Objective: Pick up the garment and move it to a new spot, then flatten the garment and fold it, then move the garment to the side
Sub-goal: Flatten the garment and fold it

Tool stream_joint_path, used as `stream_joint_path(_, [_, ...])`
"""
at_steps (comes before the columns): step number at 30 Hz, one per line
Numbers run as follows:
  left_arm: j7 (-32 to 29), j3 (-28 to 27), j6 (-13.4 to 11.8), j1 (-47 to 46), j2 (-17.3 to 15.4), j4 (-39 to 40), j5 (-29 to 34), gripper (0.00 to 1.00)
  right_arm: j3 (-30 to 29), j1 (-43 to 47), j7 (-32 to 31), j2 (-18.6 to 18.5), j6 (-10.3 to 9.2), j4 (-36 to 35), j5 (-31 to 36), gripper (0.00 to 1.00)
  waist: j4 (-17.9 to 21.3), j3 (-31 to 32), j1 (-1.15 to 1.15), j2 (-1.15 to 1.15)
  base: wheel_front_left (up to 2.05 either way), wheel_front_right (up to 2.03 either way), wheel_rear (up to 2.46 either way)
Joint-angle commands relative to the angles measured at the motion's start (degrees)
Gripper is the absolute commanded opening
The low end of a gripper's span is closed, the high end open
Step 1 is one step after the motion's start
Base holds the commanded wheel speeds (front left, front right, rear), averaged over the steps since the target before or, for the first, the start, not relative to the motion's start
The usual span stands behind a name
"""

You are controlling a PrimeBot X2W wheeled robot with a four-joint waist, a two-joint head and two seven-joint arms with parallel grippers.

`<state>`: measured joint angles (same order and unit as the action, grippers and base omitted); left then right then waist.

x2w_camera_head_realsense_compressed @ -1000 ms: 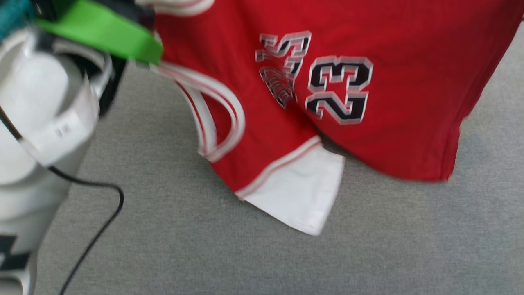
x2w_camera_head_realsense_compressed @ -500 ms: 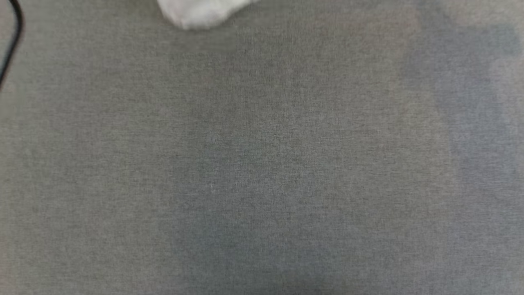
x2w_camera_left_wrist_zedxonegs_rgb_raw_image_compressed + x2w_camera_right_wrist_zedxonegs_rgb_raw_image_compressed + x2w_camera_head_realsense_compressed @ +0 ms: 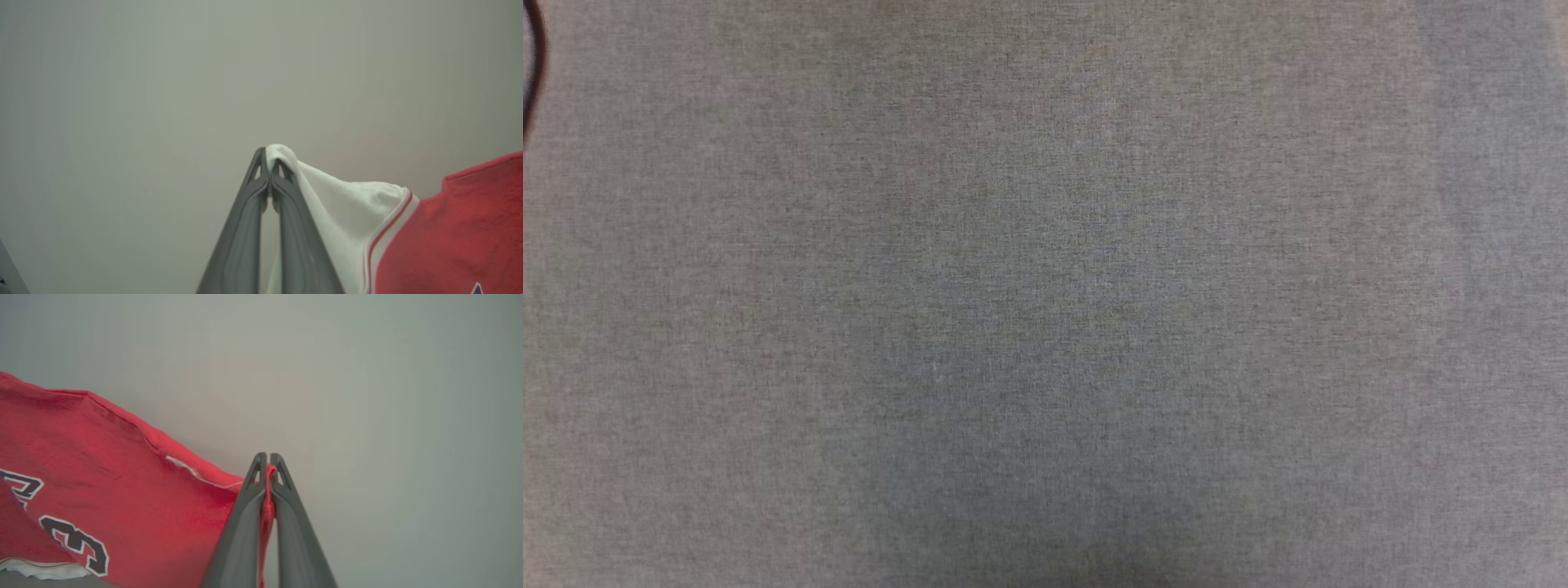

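My left pincer (image 3: 269, 160) is clenched on the tip of the white sleeve (image 3: 347, 212) of the red jersey (image 3: 457, 228), the cloth falling away toward 4 o'clock in the left wrist view. My right pincer (image 3: 266, 462) is clamped on a red edge of the same jersey, its body and black, white-edged numerals (image 3: 77, 543) spreading toward 8 o'clock against a plain pale backdrop (image 3: 367, 375). The head view looks down on grey woven fabric (image 3: 1045, 294), with a black cable (image 3: 533, 73) at 10 o'clock.

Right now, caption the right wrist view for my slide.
Shut right gripper pinches a red edge of the garment, its black number print visible.
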<state>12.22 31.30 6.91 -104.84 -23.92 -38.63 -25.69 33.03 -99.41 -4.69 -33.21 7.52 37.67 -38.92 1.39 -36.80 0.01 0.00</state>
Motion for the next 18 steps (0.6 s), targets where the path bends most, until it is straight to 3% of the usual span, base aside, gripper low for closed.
stream_joint_path(1, [0.8,-0.2,0.2,2.6,-0.6,-0.4,-1.1,0.00,1.1,2.5,1.1,0.3,-0.03,0.4,-1.3,0.00,0.0,0.5,-0.01,0.00,0.00,0.00,0.00])
stream_joint_path(11, [2.7,-1.2,-3.2,28.1,-4.8,10.2,-3.0,0.00,11.8,18.1,6.2,-2.0,-0.03,-1.0,-9.2,0.00,-1.1,8.7,-0.01,0.00,0.00,0.00,0.00])
stream_joint_path(18, [2.6,-1.3,-8.8,51.9,-8.7,22.9,-4.7,0.00,17.1,32.5,9.0,-7.4,-0.03,-7.0,-16.5,0.00,-1.7,17.2,-0.01,0.00,0.00,0.00,0.00])
